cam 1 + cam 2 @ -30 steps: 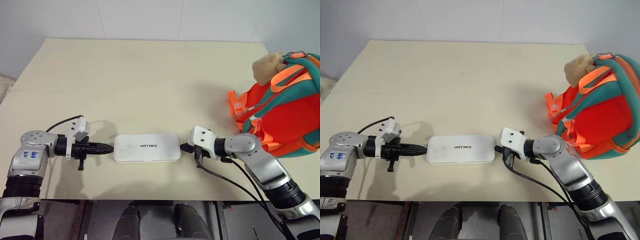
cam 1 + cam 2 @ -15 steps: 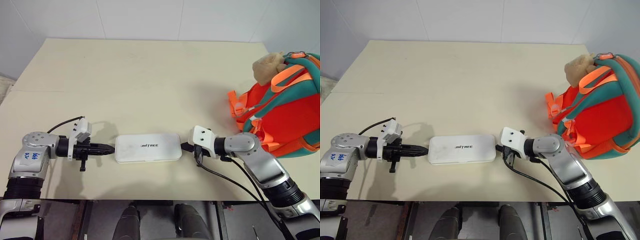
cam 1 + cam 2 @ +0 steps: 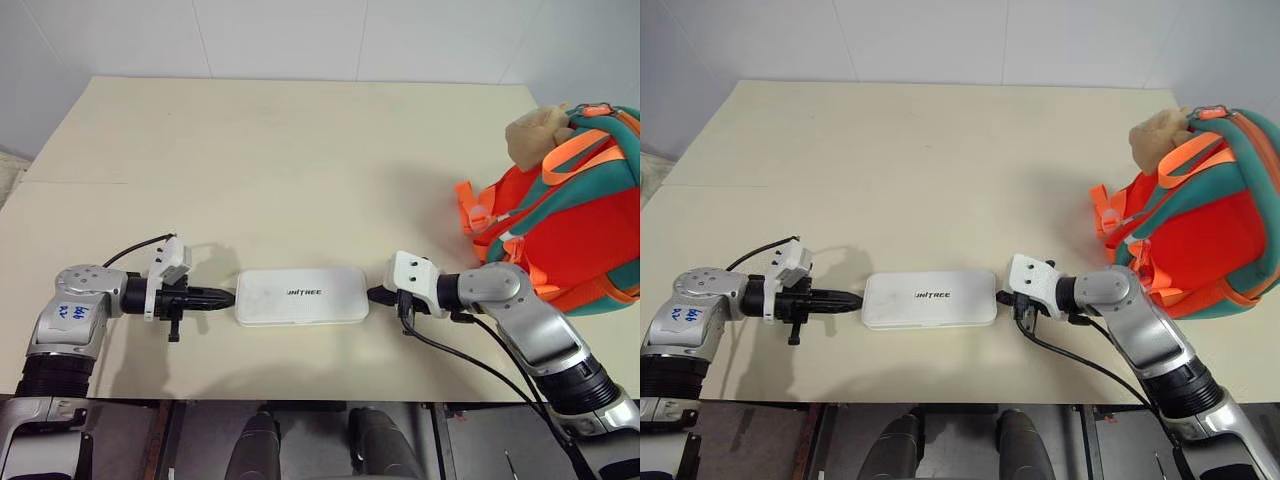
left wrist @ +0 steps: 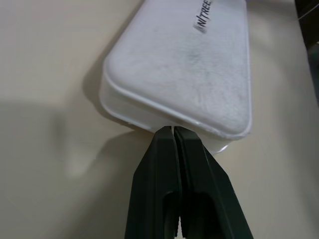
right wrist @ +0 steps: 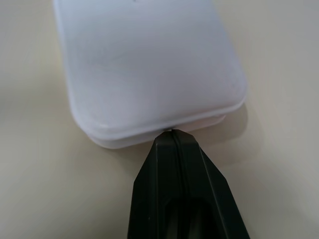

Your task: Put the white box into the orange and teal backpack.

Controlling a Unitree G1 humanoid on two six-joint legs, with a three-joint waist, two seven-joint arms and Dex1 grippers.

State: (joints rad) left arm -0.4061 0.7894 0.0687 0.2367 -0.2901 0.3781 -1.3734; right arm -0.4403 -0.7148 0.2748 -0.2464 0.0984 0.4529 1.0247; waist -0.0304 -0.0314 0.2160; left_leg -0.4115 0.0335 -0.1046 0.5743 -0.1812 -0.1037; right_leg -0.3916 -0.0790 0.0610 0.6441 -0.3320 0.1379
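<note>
One white box (image 3: 300, 295) lies flat on the counter (image 3: 300, 150), one orange and teal backpack (image 3: 560, 215) well apart at the right edge. Left pincer (image 3: 228, 297) and right pincer (image 3: 374, 294), both pressed together, tips meeting the box's short ends. Wrist views reveal the lid seam; head views show the backpack.

left gripper tip at end of white box

the left gripper (image 4: 174, 130) has both black fingers (image 4: 154, 174) pressed together, no gap between them. their tips meet the short end wall of the white box (image 4: 184, 64), just below its lid seam. box lies flat on the beige table (image 4: 45, 164); dark lettering partly visible on its top.
</note>
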